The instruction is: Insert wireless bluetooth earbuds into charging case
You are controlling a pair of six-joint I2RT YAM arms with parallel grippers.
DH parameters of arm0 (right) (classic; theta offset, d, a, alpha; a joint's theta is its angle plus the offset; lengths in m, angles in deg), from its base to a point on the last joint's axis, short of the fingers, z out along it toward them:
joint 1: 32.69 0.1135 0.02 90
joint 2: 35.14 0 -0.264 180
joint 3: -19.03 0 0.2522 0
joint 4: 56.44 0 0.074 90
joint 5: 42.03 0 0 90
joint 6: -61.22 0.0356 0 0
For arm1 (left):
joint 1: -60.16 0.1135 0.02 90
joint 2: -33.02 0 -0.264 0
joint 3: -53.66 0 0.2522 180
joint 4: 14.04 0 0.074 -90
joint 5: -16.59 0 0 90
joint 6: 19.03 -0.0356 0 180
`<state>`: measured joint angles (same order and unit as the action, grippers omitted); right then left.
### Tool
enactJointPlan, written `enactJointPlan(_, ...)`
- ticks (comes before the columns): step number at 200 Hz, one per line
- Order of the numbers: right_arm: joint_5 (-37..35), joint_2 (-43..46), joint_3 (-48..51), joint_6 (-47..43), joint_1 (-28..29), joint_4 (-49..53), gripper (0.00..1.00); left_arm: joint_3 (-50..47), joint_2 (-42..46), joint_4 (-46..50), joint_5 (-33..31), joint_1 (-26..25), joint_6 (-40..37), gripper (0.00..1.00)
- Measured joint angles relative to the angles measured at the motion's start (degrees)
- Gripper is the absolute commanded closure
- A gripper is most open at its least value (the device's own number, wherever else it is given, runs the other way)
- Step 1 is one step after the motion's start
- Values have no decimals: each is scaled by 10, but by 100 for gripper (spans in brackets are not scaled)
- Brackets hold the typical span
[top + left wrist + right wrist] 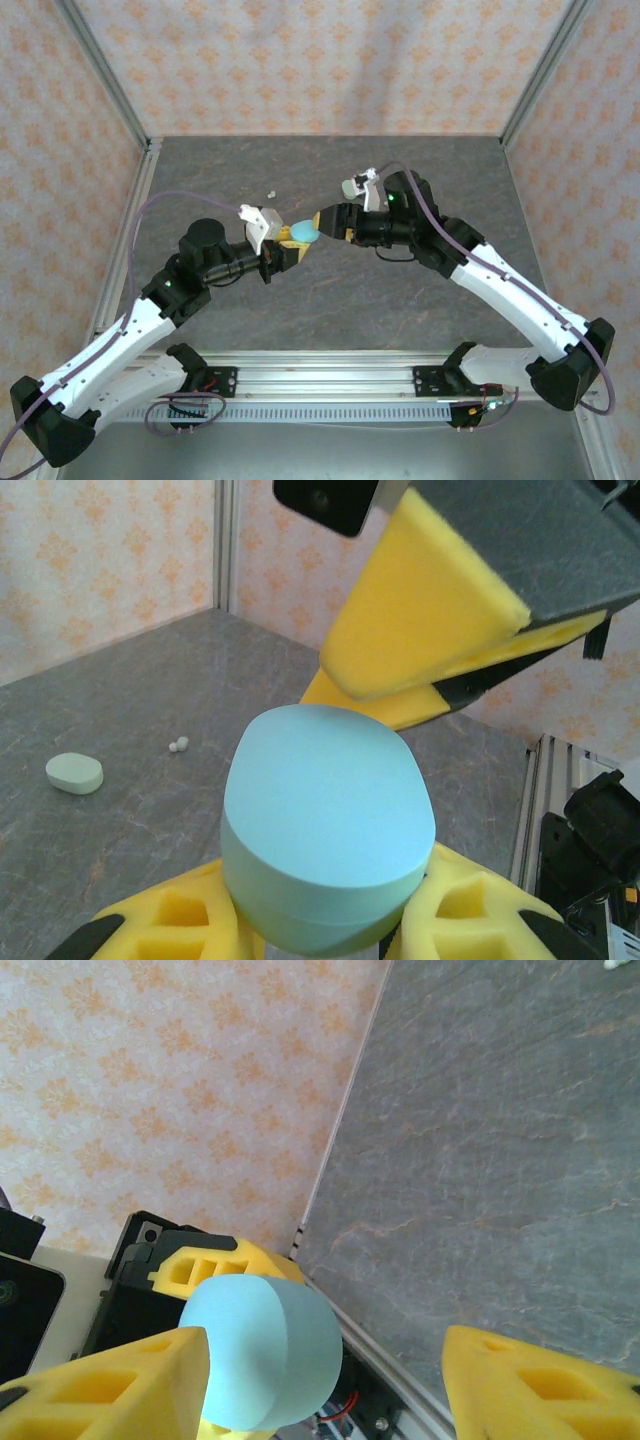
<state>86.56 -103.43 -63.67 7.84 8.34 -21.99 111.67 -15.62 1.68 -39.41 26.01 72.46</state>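
Two arms reach in over the dark grey stone-look table (400,300) and meet near its middle, gripper to gripper.

The left gripper (293,246) has its yellow foam fingers (165,920) closed on either side of a blue case (303,232), holding it up off the table. The right gripper (325,222) comes at the same case from the other side. Its jaws stand wide apart and have hold of nothing. In the right wrist view one finger (110,1380) lies close against the blue case (260,1345) (whether it touches is not clear), while the other finger is well off to the side.

The blue case (325,830) is a smooth pale oval pebble with a matt skin. A fine seam runs round it near the end held by the left gripper, and it looks shut.

A second, pale green case (74,773) lies flat on the table further back. In the top view it sits beside the right arm's wrist.

The earbuds (178,744) that can be seen are two pairs of tiny whitish rounded bits, each pair touching or nearly so. They lie on the bare table (270,193) one pair near the green case and the other further left, well apart from both grippers, and are too small to show any detail.
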Motion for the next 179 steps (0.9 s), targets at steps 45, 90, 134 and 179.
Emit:
enactJointPlan(45, 33, 0, 33, 66, 0, -80, 36, 3, -4, -7, -1, 0, 7, 99)
enactJointPlan(90, 63, -22, 42, 115, 0, -138, 42, 18, -18, -14, -9, 0, 15, 98)
enactJointPlan(134, 72, -29, 47, 138, -2, -169, 78, 21, -27, -13, -19, 0, 15, 98)
enactJointPlan(179, 62, -31, 52, 148, -4, -176, 89, 26, -33, -1, -33, 0, 14, 44)
